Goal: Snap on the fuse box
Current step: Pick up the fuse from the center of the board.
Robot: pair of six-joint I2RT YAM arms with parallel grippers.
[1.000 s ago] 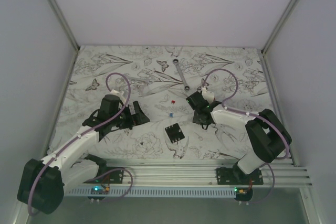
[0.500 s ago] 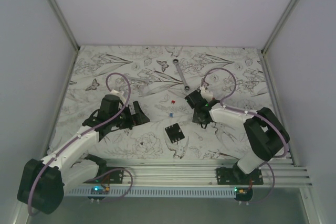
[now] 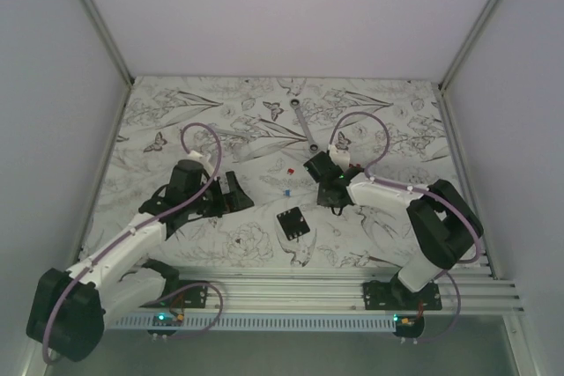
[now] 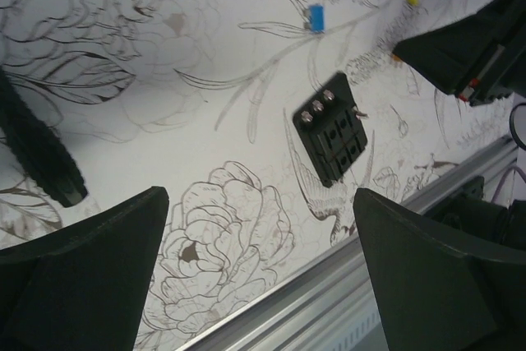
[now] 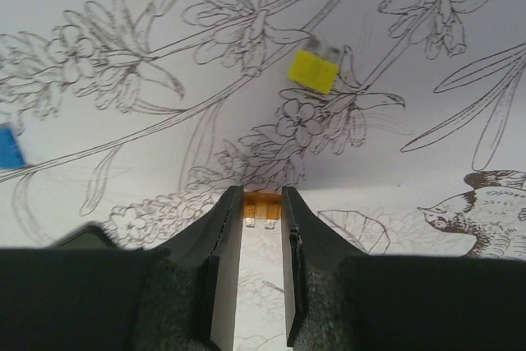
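Right claw [image 5: 263, 196] narrowed onto an orange fuse [image 5: 261, 208] lying on the table [image 3: 238, 103]; the fuse fills the gap. Left claw [image 4: 259, 203] fully spread, empty. Fuse box [image 3: 293, 222] lies flat between both arms, untouched.

White arm links [image 3: 132, 237], black joints [image 3: 66, 310], looping purple cables [image 3: 198, 126], green base LEDs [image 3: 161, 316]; right claw [image 5: 260, 203] black, grey-padded.
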